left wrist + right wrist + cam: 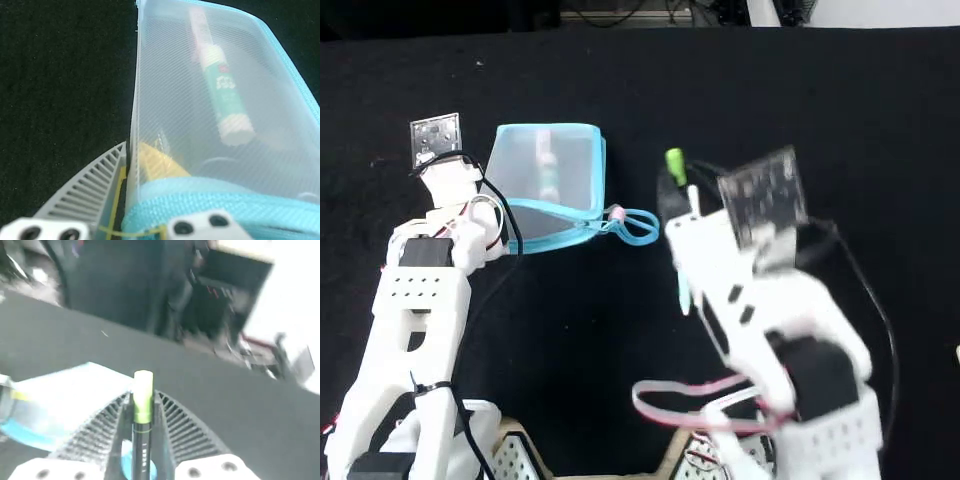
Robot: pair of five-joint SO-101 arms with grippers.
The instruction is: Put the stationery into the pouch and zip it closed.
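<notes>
Right hand (143, 400) grips pen (142, 432) lengthwise, green cap forward.

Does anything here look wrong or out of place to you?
Nothing stands out. The left claw pinches the edge of the pouch, which has a glue stick and a pinkish-white item inside. The right claw grips a green-capped pen off to the side. Nothing is spilled or damaged.

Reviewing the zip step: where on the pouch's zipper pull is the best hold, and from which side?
Grip the blue cord loop, which seems to lie flat on the table off the pouch corner, opposite the end the left gripper pinches. Probably come from above on the right arm's side, fingers straddling both strands. The right gripper would first have to let go of its pen.
</notes>
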